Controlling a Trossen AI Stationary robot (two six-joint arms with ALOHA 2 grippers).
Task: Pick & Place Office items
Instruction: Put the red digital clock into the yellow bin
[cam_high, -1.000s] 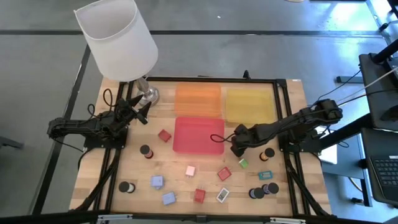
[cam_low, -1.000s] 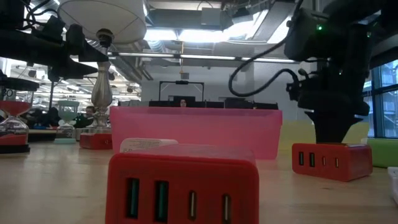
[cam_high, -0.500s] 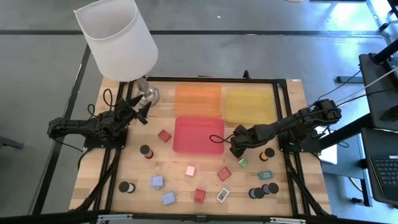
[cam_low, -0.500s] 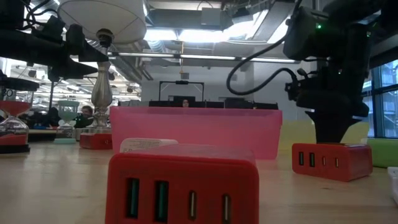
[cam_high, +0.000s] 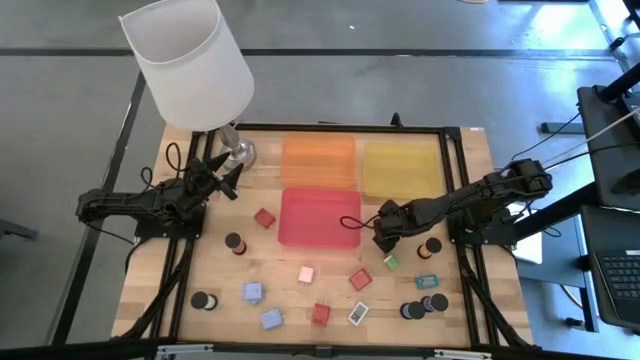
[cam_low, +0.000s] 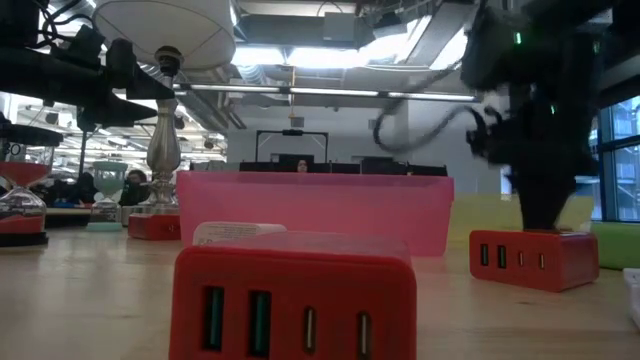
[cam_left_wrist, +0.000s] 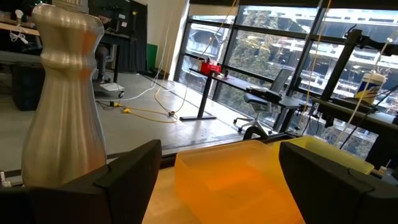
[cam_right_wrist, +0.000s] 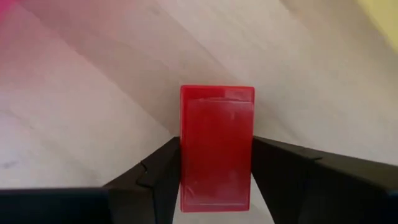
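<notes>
Between the fingers of the right gripper (cam_right_wrist: 214, 180) sat a red block (cam_right_wrist: 217, 146), the two dark fingers (cam_right_wrist: 155, 177) spread on either side of it, close against its long edges, pinching it. The block was just lifting off the bare wood beside the red tray (cam_high: 318, 216), whose inside looked bare. Beyond stood the orange tray (cam_high: 318, 160) and yellow tray (cam_high: 400, 168), likewise bare. The left gripper (cam_high: 222, 178) hung by the lamp (cam_high: 190, 65), fingers apart.
</notes>
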